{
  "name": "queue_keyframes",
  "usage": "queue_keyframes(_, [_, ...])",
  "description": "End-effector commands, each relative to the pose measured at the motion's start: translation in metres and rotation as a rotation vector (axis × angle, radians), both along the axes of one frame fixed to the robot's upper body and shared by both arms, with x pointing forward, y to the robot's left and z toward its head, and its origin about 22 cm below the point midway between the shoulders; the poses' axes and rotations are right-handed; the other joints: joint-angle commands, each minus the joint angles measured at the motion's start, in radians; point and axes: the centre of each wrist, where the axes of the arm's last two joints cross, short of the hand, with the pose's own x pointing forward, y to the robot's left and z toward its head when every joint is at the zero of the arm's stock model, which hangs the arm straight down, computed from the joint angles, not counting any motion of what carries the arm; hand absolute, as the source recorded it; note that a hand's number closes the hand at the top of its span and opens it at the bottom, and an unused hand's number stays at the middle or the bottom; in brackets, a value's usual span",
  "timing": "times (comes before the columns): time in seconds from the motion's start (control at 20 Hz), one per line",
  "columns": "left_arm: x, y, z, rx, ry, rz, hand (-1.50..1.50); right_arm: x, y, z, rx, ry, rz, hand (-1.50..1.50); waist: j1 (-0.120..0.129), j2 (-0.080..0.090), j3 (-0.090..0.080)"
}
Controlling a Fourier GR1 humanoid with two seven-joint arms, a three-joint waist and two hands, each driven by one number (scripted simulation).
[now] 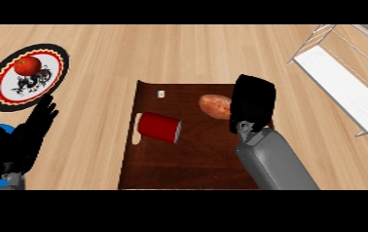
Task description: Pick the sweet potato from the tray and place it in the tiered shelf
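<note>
My right hand (253, 102) hangs open, holding nothing, just beside the sweet potato (215, 106) on the dark tray (187, 167). I should curl round its middle before lifting toward the tiered shelf (332, 75). Left hand (32, 131) rests open.

One tray (144, 172), one sweet potato (213, 105), one red can (159, 127) — one plate (14, 92), one tomato (27, 66), one shelf (338, 82).

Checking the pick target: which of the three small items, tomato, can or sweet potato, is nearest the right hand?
The sweet potato, right beside the right hand.
</note>
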Motion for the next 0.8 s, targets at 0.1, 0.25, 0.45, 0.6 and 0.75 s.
queue_keyframes(0.1, [-0.001, 0.002, 0.002, 0.002, 0.004, 0.013, 0.0, 0.033, -0.082, 0.047, 0.212, -0.185, -0.366, 1.5, -0.007, -0.001, 0.001])
queue_keyframes(0.25, [0.0, -0.005, -0.003, 0.001, 0.001, 0.012, 0.0, 0.028, -0.075, 0.06, 0.273, -0.266, -0.399, 1.5, 0.0, -0.003, 0.0])
queue_keyframes(0.45, [-0.002, 0.011, 0.013, 0.012, 0.003, -0.009, 0.0, 0.019, -0.069, 0.117, 0.416, -0.37, -0.421, 1.5, 0.003, -0.007, 0.0])
queue_keyframes(0.6, [-0.008, -0.007, -0.005, -0.004, 0.017, 0.003, 0.0, -0.004, -0.063, 0.142, 0.487, -0.481, -0.435, 1.5, 0.0, -0.009, -0.001])
queue_keyframes(0.75, [-0.008, -0.005, -0.008, 0.005, 0.012, 0.011, 0.0, -0.019, -0.069, 0.163, 0.517, -0.572, -0.44, 1.5, -0.003, -0.006, -0.001])
